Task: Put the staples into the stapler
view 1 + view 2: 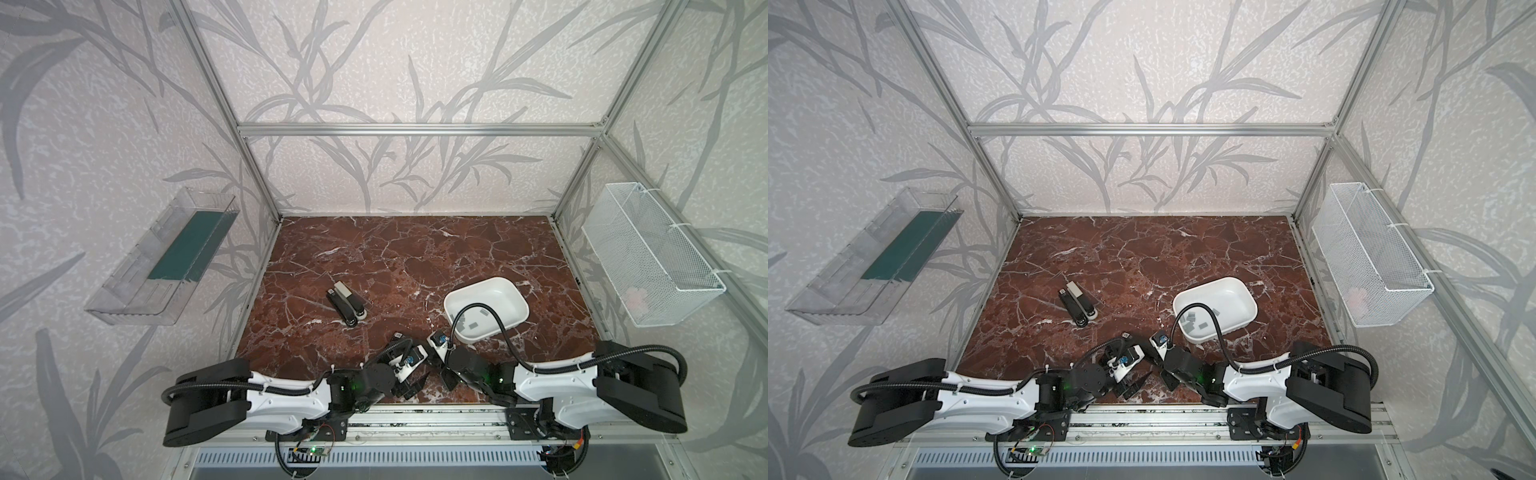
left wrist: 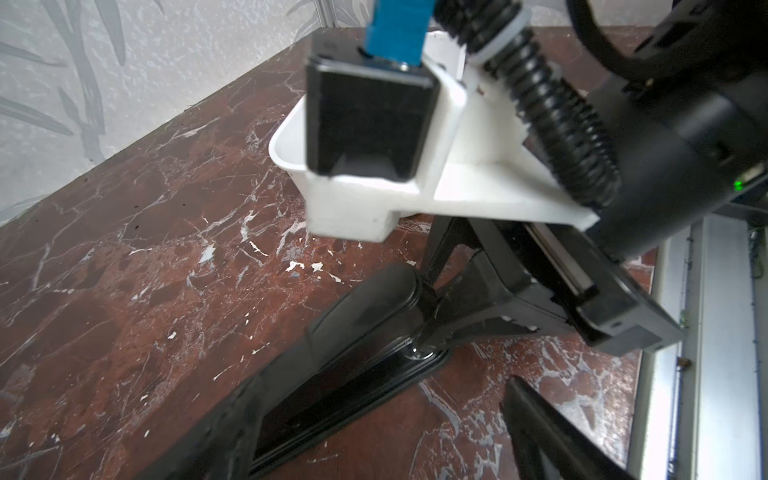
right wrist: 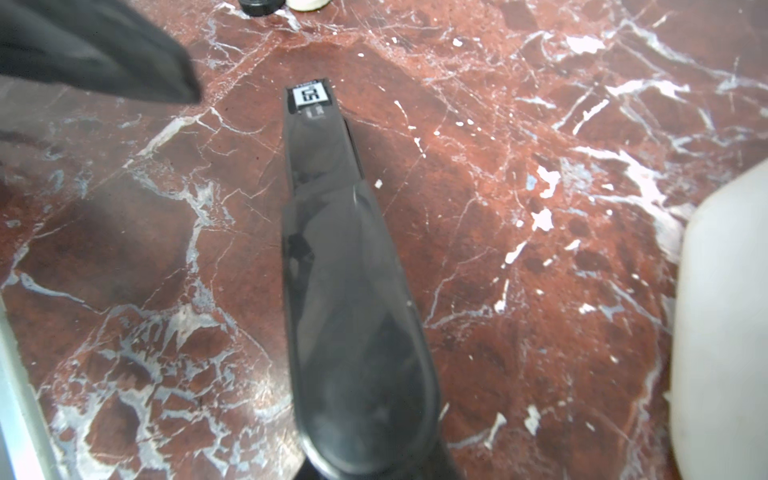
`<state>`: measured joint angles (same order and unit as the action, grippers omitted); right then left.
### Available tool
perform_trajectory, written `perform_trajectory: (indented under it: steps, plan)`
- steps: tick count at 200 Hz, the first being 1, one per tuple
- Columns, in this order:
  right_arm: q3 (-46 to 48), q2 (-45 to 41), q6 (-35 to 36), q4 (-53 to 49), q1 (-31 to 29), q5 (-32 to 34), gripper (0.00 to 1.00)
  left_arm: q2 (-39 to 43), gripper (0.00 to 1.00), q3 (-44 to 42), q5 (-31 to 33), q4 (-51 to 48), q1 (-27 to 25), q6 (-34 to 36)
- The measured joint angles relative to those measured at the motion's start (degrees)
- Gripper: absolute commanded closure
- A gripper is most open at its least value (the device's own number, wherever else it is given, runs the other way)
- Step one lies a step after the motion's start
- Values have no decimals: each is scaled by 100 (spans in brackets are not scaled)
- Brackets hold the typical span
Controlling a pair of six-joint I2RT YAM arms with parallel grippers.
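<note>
Near the table's front middle my right gripper is shut on the front end of a long black stapler. The stapler's tagged tip points away from the gripper. In the left wrist view its top arm stands apart from its lower rail. My left gripper is open around the stapler, with the rail close to one finger. The staples, several grey strips, lie in a white tub to the right.
A second black stapler with a grey one beside it lies left of the middle. A clear shelf hangs on the left wall and a wire basket on the right wall. A metal rail runs along the front edge.
</note>
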<state>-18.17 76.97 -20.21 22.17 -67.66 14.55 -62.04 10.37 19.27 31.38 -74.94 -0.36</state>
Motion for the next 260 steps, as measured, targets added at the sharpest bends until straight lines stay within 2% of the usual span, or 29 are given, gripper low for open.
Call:
perform_trajectory:
  steps: [30,49,70,88,105,118,131,150,168,191,224,249,260]
  plan:
    - [7,-553,-118,-391,2,13,59,813,5,0,581,-533,7,-446]
    - [35,-1025,-208,-616,2,4,55,1198,5,13,964,-837,66,-800]
    - [63,-1451,-409,-848,2,-52,52,1346,5,136,1329,-1239,155,-1228]
    - [68,-1744,-798,-1016,15,-142,41,1351,5,293,1674,-1556,234,-1808]
    - [85,-2070,-1561,-1117,50,-245,23,1379,5,466,2175,-2013,271,-3147]
    - [221,-2299,-2218,-955,66,-310,19,1502,5,514,2430,-2426,291,-4524]
    - [448,-2433,-2828,-761,125,-400,16,1670,6,426,2470,-2507,310,-5587]
    - [710,-2430,-3488,-638,378,-601,17,1788,6,243,2282,-2441,313,-6712]
    - [739,-2310,-3803,-479,542,-782,18,1716,6,243,1985,-2468,310,-7469]
    - [643,-2153,-3958,-240,560,-920,28,1307,9,243,1561,-2223,245,-8185]
    - [542,-1974,-3941,-59,581,-898,32,413,10,236,1318,-1626,-238,-8953]
    - [542,-1799,-3923,92,590,-822,33,-61,9,251,1314,-1349,-511,-9224]
    - [542,-1703,-3915,146,592,-789,38,-243,9,254,1318,-1139,-540,-9265]
